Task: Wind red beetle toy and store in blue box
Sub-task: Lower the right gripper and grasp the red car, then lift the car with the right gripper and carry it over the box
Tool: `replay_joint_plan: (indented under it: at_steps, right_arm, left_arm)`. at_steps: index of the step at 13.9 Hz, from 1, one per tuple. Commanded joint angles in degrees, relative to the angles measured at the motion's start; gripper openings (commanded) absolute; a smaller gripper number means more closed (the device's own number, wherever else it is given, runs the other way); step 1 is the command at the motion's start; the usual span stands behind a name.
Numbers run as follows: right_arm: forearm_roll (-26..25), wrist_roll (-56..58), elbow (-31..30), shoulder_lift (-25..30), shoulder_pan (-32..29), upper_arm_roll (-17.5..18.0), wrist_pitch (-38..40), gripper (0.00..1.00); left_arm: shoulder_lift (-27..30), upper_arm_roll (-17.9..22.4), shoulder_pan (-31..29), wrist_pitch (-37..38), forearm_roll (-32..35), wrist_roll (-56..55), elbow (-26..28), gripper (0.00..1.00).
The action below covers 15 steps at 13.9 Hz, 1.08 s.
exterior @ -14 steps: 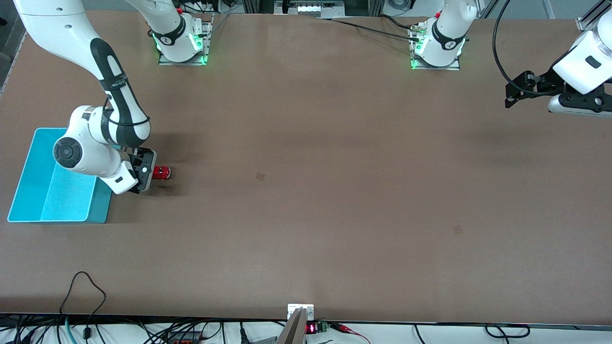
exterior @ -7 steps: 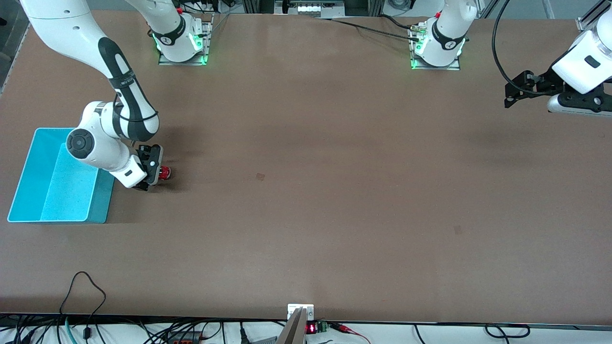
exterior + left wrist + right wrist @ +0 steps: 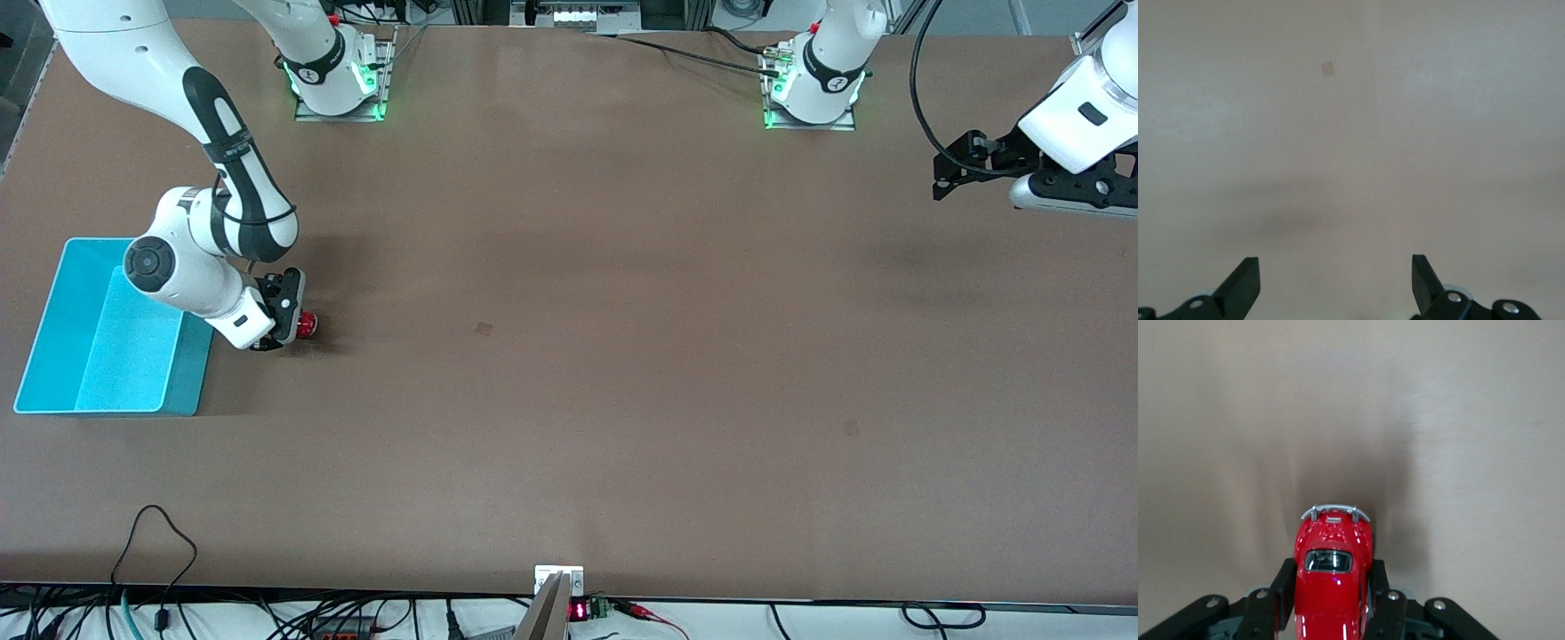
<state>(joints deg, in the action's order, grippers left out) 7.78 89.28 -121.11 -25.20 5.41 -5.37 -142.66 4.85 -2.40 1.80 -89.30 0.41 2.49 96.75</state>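
The red beetle toy (image 3: pixel 308 325) (image 3: pixel 1333 577) sits on the brown table right beside the blue box (image 3: pixel 67 356), toward the right arm's end. My right gripper (image 3: pixel 289 324) (image 3: pixel 1331 587) is down at the table and shut on the toy, one black finger (image 3: pixel 1283 585) pressed against each flank of its glossy body. A silvery bumper shows at the toy's free end. My left gripper (image 3: pixel 944 178) (image 3: pixel 1335 280) hangs open above bare table at the left arm's end, with nothing between its fingers.
The blue box is open-topped with nothing visible inside it. A small dark mark (image 3: pixel 484 328) lies on the table (image 3: pixel 569 400) near the middle. Cables and a small display (image 3: pixel 578 611) run along the table edge nearest the front camera.
My right gripper moved in over the toy, away from the box, and its fingers shut on the toy's sides. The left arm has barely moved.
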Motion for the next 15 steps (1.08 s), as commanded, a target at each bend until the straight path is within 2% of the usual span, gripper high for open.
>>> replay_joint_plan:
  at_steps: [1,4,6,8,10,13,15]
  right_arm:
    - [4.42,-4.70,2.36,2.08,-0.05,0.36,0.10,0.18]
    - [8.73,-12.34,7.10,3.49,0.13,0.27,0.10,0.18]
    - [9.71,-20.86,10.18,3.93,-0.39,-0.52,0.19,0.18]
    - [9.89,-30.59,11.60,4.80,-0.48,-3.14,1.67,0.18]
    - [9.80,-41.42,11.87,5.16,-0.48,-6.74,6.41,0.19]
    - [9.80,-46.46,11.78,6.21,-1.80,-10.00,9.76,0.19]
    - [9.63,-49.89,11.78,6.30,-3.29,-11.68,10.65,0.13]
  left_arm:
    - [-0.81,-0.06,-0.13,0.79,-0.93,0.41,-1.74,1.00]
    - [-0.81,-0.06,-0.13,0.79,-0.93,0.41,-1.74,1.00]
    - [-0.81,-0.06,-0.13,0.79,-0.93,0.41,-1.74,1.00]
    - [-0.81,-0.15,-0.13,0.79,-0.93,0.41,-1.83,1.00]
    - [-0.81,-0.06,-0.13,0.79,-0.93,0.41,-1.83,1.00]
    - [-0.81,-0.15,-0.13,0.79,-0.93,0.41,-1.74,1.00]
    - [-0.81,-0.06,-0.13,0.79,-0.93,0.32,-1.83,1.00]
